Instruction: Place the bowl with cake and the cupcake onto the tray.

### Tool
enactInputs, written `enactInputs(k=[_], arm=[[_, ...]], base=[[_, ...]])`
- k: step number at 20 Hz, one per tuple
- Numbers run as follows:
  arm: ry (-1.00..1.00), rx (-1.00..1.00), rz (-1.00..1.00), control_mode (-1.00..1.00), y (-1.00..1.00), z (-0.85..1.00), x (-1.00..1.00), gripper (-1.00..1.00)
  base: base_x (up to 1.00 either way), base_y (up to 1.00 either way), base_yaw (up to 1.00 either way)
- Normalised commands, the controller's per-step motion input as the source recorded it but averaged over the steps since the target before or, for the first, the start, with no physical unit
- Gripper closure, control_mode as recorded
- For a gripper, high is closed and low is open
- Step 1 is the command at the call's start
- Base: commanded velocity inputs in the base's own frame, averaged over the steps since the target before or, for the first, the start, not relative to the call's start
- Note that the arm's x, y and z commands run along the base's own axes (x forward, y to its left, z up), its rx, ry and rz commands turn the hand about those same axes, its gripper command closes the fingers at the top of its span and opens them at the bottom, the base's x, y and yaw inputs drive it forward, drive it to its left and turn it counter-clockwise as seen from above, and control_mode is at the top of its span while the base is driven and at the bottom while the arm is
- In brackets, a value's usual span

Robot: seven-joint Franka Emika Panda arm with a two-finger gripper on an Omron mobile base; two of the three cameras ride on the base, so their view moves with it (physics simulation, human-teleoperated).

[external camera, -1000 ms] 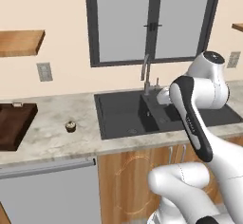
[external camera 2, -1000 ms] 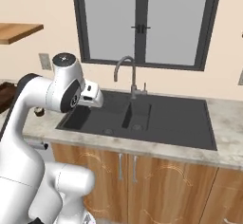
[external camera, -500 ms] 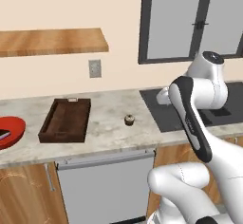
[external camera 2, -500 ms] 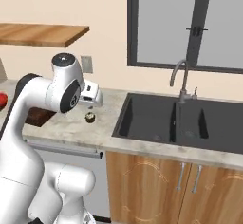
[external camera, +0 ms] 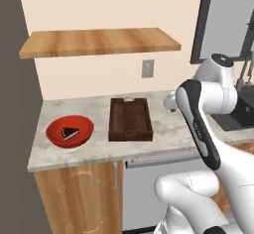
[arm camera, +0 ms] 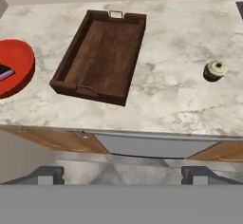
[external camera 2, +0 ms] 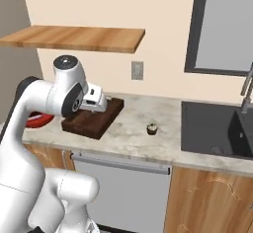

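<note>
Red bowl [arm camera: 14, 69] left of tray [arm camera: 102, 54], cupcake [arm camera: 215, 70] right; pincer [arm camera: 121, 174] apart, holding nothing.

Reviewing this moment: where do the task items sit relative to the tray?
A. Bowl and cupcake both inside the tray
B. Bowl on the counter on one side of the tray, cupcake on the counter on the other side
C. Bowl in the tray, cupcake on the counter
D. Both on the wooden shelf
B: in the hand view the tray holds nothing, with the bowl with cake and the cupcake on the counter at opposite sides.
</note>
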Motion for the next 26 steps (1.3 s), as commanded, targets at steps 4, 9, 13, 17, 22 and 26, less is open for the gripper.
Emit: enactInputs(k=[4,9,13,17,22,26], arm=[[0.0,0.0,0.0,1.0,0.0,0.0,0.0,-1.0],[0.0,0.0,0.0,1.0,0.0,0.0,0.0,-1.0],[0.0,0.0,0.0,1.0,0.0,0.0,0.0,-1.0],[0.0,0.0,0.0,1.0,0.0,0.0,0.0,-1.0],[0.0,0.0,0.0,1.0,0.0,0.0,0.0,-1.0],[0.0,0.0,0.0,1.0,0.0,0.0,0.0,-1.0]], base=[[0.06,0.58,0.0],[0.3,0.21,0.0],[0.57,0.08,0.0],[0.56,0.17,0.0],[0.4,0.17,0.0],[0.28,0.12,0.0]])
